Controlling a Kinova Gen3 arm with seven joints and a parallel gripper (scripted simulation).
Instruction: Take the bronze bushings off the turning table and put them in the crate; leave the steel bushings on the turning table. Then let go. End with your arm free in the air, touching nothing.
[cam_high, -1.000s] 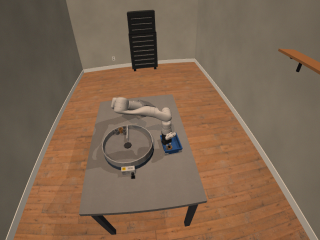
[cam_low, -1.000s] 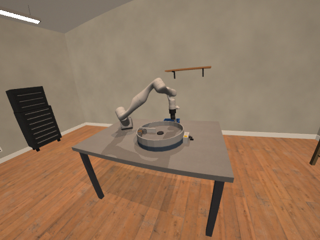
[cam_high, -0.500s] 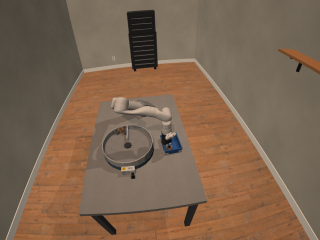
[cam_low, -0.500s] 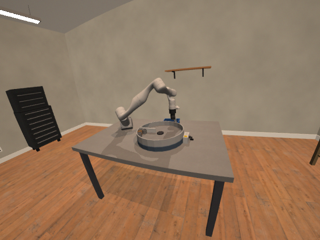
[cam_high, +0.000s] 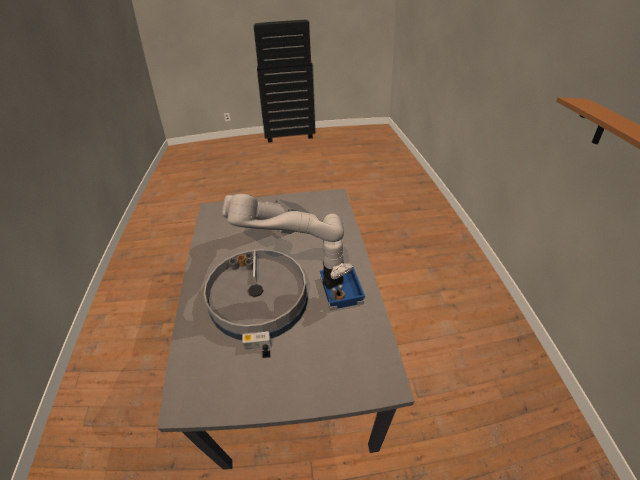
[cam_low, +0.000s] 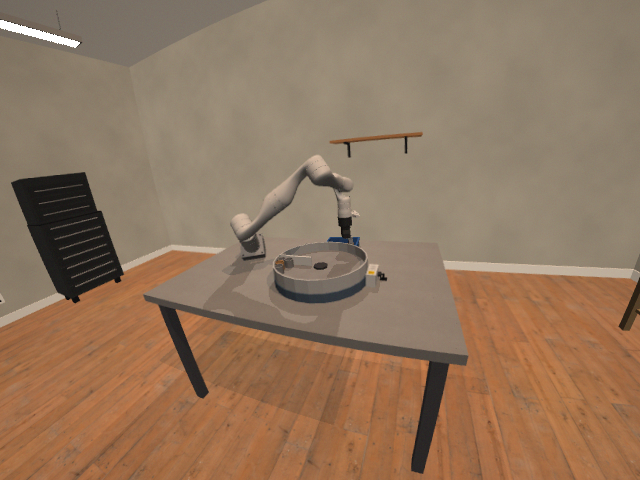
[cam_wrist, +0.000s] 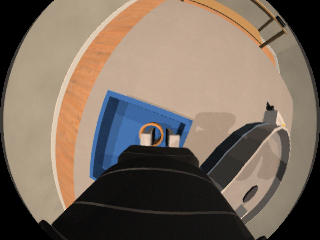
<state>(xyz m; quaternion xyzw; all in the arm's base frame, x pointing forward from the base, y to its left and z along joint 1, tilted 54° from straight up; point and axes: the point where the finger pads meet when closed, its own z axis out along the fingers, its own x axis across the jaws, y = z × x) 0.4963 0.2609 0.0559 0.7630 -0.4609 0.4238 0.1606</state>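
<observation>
Grey bench (cam_high: 310, 372) (cam_low: 403, 320) (cam_wrist: 165, 65) carries both work places under the gripper (cam_high: 337, 289) (cam_low: 349, 240) (cam_wrist: 160, 134). Its two fingers stand partly apart and seem to grip nothing. Below them is the blue rectangular crate (cam_high: 348, 302) (cam_low: 338, 239) (cam_wrist: 100, 130), with one ring-shaped bronze bushing (cam_high: 342, 297) (cam_wrist: 151, 124) inside, close at the fingertips; whether they touch it, I cannot tell. Probably the moderate opening keeps the fingers away from the crate walls. Well apart from the gripper, the round grey-walled turning table (cam_high: 295, 311) (cam_low: 320, 286) (cam_wrist: 235, 145) bears another bronze bushing (cam_high: 241, 259) (cam_low: 279, 262), among grey steel bushings (cam_high: 233, 264) (cam_low: 288, 262), so the sorting is judged unfinished.
</observation>
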